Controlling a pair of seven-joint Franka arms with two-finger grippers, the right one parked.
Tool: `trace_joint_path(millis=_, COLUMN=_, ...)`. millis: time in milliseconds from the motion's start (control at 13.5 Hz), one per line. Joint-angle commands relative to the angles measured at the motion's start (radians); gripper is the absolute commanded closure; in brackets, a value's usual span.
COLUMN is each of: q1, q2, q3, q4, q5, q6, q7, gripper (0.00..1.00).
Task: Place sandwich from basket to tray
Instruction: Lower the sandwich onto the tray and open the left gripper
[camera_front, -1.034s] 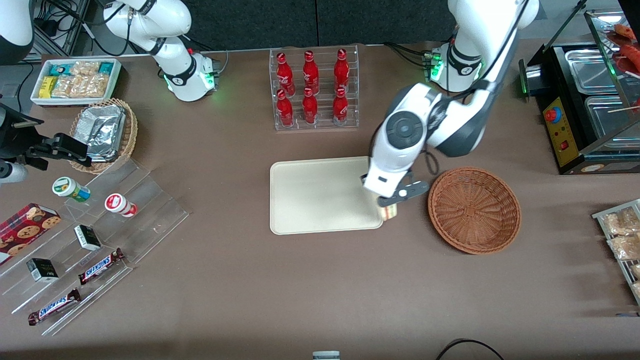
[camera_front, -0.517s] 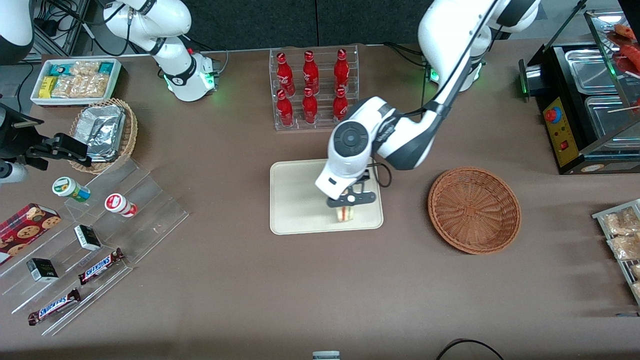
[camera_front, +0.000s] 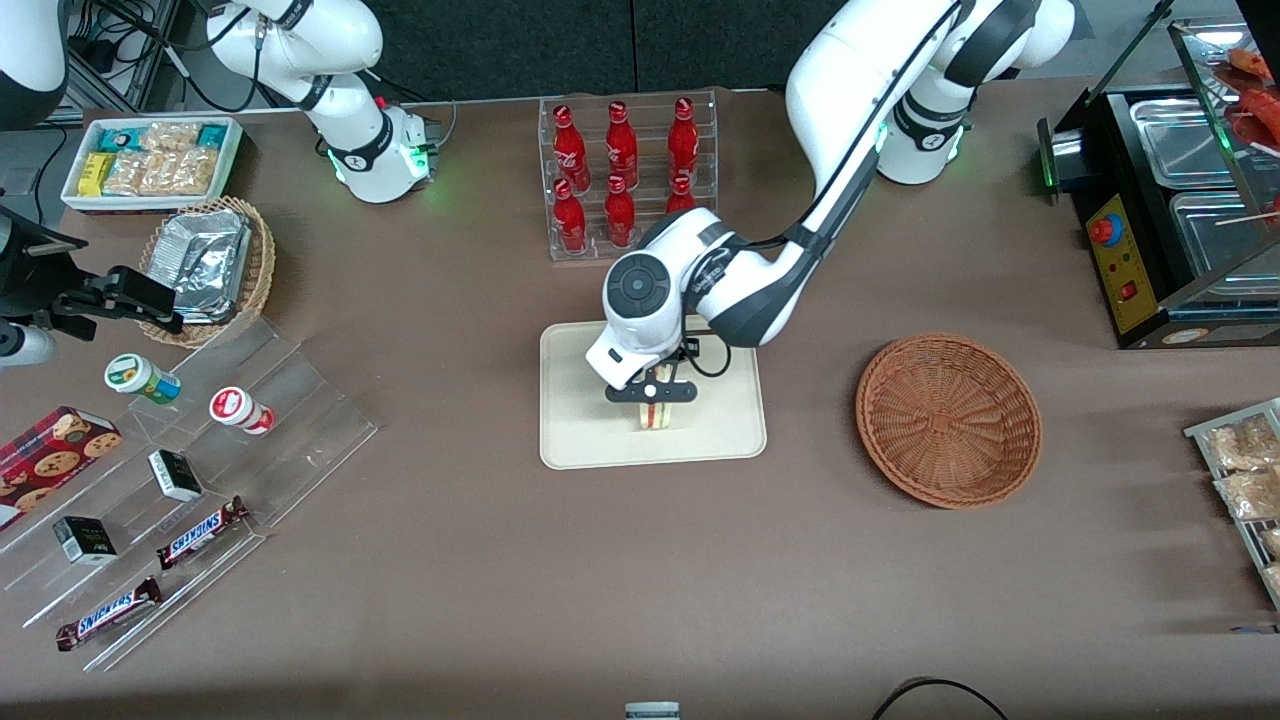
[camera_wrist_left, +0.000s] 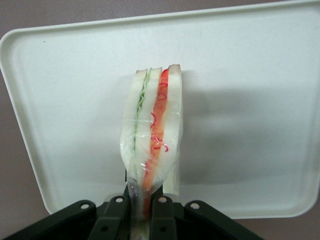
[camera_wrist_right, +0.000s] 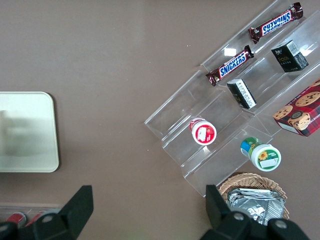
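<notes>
My left gripper (camera_front: 652, 396) (camera_wrist_left: 142, 207) is shut on the sandwich (camera_front: 654, 415) (camera_wrist_left: 154, 135), a plastic-wrapped white wedge with green and red filling stripes. It holds the wedge upright over the middle of the cream tray (camera_front: 580, 440) (camera_wrist_left: 250, 90); whether the wedge touches the tray cannot be told. The reddish-brown wicker basket (camera_front: 948, 420) stands beside the tray, toward the working arm's end of the table, with nothing in it.
A clear rack of red bottles (camera_front: 628, 180) stands farther from the front camera than the tray. Toward the parked arm's end are a tan basket of foil packs (camera_front: 210, 268), a white snack bin (camera_front: 150, 162) and an acrylic stand with snacks (camera_front: 190, 480).
My gripper has carried the sandwich from the tray's edge beside the basket to over the tray's middle, the arm swinging toward the parked arm's end.
</notes>
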Motion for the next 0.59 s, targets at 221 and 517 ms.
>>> trace_joint_path(millis=221, q1=-0.023, q2=0.019, q3=0.015, q4=0.042, q5=0.032, q6=-0.032, q7=0.004, gripper=1.0)
trace_joint_path(millis=517, q1=-0.023, q2=0.021, q3=0.018, q4=0.042, q5=0.033, q6=-0.035, q7=-0.037, gripper=1.0)
